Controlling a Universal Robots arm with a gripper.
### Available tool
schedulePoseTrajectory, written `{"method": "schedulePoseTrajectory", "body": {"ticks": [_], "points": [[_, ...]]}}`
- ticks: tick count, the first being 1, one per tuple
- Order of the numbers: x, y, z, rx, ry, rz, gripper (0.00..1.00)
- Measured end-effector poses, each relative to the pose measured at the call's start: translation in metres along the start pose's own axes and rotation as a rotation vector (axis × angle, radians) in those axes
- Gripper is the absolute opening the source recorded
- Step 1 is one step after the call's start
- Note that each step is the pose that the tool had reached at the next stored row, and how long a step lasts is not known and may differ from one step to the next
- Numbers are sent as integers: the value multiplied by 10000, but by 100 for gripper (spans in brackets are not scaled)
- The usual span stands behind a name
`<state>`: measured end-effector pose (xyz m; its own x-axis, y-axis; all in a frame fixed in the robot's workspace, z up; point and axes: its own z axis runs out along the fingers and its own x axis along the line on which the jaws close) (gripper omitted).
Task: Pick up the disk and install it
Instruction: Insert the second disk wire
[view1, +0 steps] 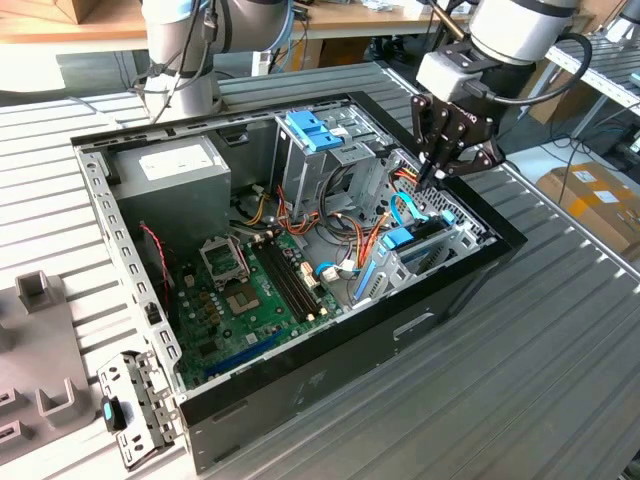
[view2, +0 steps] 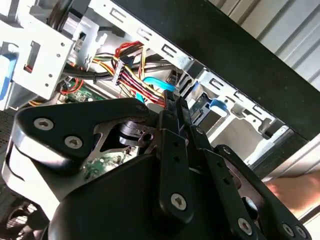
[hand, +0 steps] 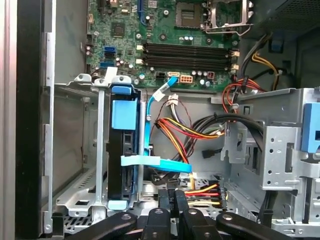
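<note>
One gripper (view1: 437, 170) hung over the open computer case (view1: 300, 400) at the exterior view's right, fingers (view2: 172, 112) closed on the power cable's connector. Just below, the disk (hand: 122, 150) stood on edge in its metal bay (hand: 75, 150), beside the motherboard (hand: 165, 40).

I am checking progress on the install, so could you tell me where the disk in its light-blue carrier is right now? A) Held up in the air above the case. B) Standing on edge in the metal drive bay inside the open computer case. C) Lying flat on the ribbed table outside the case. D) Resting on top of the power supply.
B: the disk stands on edge in the drive bay, and the gripper hangs just above that corner of the computer case.
</note>
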<state>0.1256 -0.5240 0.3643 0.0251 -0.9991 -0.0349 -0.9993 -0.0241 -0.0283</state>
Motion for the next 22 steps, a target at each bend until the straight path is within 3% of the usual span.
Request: {"method": "schedulePoseTrajectory", "body": {"ticks": [3,8,13,22], "points": [[15,1,5,16,2,470,16],[193,6,-1,17,-203,487,16],[362,27,-1,21,-451,474,16],[408,54,37,23,-460,474,16]]}}
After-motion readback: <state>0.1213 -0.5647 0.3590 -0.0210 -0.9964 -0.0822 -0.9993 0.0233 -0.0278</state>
